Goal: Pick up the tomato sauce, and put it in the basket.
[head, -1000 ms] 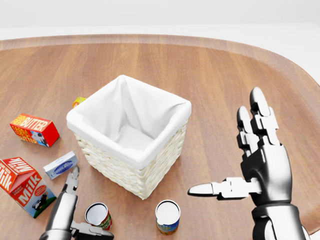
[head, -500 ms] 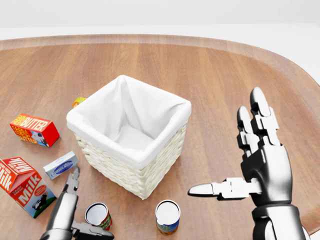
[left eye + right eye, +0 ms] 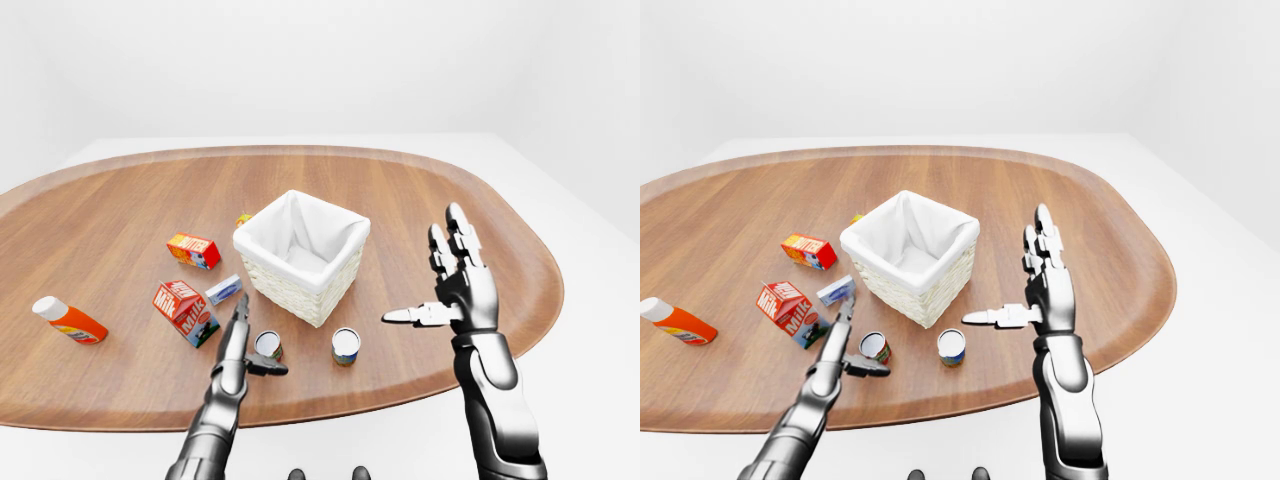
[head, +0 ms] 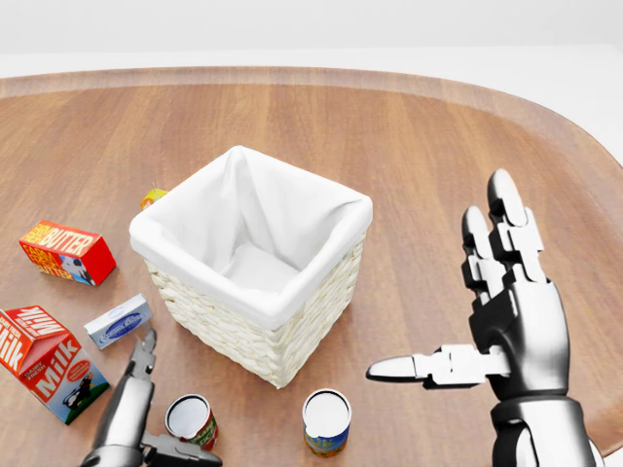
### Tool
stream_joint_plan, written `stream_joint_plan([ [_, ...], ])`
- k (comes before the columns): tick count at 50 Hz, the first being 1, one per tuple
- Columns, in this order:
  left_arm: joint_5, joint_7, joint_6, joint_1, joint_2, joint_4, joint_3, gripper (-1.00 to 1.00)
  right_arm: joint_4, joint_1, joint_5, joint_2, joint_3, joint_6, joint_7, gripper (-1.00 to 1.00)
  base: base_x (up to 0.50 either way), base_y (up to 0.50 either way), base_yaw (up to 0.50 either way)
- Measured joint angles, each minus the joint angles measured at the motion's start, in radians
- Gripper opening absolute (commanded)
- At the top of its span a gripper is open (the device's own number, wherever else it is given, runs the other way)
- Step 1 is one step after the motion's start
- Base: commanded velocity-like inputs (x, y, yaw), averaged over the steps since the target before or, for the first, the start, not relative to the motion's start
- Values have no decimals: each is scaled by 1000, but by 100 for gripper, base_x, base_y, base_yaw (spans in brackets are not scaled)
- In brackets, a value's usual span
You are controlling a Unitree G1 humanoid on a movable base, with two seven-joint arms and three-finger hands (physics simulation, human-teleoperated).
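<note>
The tomato sauce, a red-labelled can [image 4: 191, 419], stands upright on the wooden table near the bottom of the head view, below the basket's lower left. The basket [image 4: 243, 333] is square wicker with a white cloth lining and has nothing in it. My left hand [image 4: 161, 409] is open just left of the can, one finger pointing up past it and the thumb under it, not closed round it. My right hand [image 4: 443, 292] is open and empty, held up to the right of the basket, fingers spread and thumb pointing left.
A second can with a blue and yellow label [image 4: 326, 420] stands right of the red one. A butter box [image 4: 66, 251], a milk carton [image 4: 44, 362] and a small blue-white box [image 4: 118, 321] lie left of the basket. An orange bottle [image 3: 68, 320] lies farther left.
My left hand has dropped slightly towards the bottom of the head view. Nothing else has moved.
</note>
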Motion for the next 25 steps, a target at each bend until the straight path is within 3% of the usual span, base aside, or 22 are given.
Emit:
stream_joint_plan([
  [25,3,15,0,-26,2,52,-4,97,2,2,0,1,2,0,0,100,0,0,0],
])
